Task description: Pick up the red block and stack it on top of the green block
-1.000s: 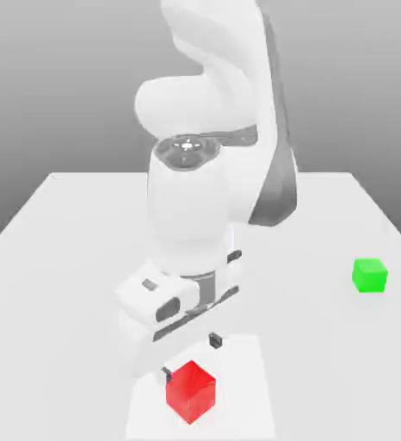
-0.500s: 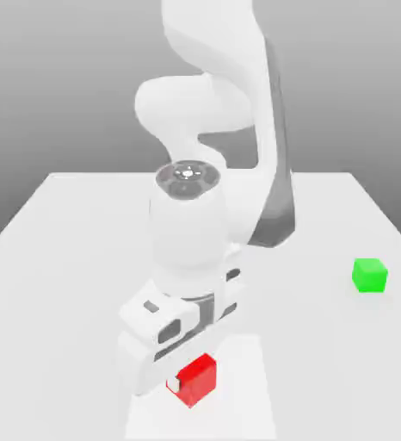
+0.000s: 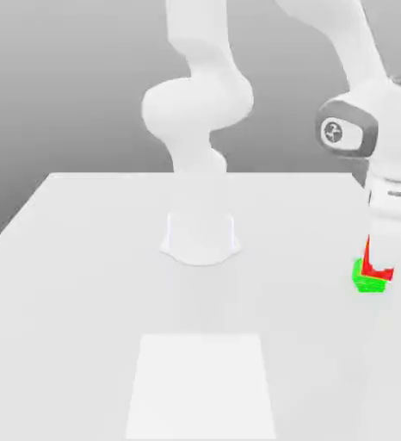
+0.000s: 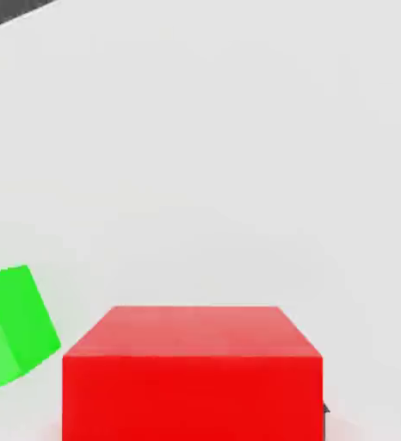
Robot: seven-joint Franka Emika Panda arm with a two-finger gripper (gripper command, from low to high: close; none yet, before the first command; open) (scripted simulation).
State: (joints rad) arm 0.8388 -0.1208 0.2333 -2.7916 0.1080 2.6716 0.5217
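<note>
My claw is closed on the red block, jaws drawn in as far as the block's width allows, no wider. Red block held, nothing else in my grip. In the exterior view my claw is over at the right side of the table, partly covering the red block. Green block shows just below and behind the red one there, overlapping it in that view. In the hand view the red block is large and close, its near face square-on, and the green block sits off to one side, a strip of table between them in that picture. Can't tell how high the red block is above the table. White mat lies at the table's near part, well apart from both blocks.
</note>
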